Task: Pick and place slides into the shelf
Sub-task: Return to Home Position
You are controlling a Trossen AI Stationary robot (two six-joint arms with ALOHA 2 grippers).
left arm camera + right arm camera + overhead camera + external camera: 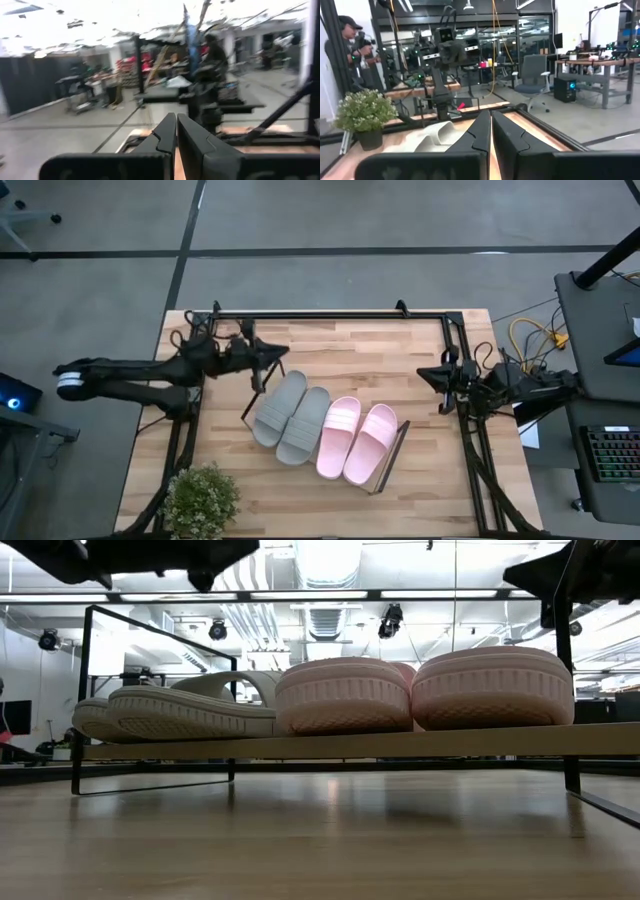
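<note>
With the clock face laid over the high view, the potted plant (200, 498) stands at eight o'clock from the shelf (400, 743), on the near-left corner of the worktop (340, 350). The left tool (275, 355) hangs at about eleven o'clock from the shelf, above bare wood and apart from the footwear; its wrist view shows its fingers (167, 132) pressed together with nothing between them. On the shelf all four slides lie side by side, slanted a little, toes toward twelve o'clock. The grey slides (290, 418) take the nine o'clock half, just beside the dark wire frame at that end. The pink slides (357, 440) take the three o'clock half, touching the grey ones and reaching nearly to the far wire frame. In the low view the soles rest flat on the board. The right tool (422, 373) hangs at two o'clock from the shelf, near the worktop's edge, its fingers (482, 127) likewise closed and empty. Beyond the worktop, the right wrist view shows a person (345, 40).
</note>
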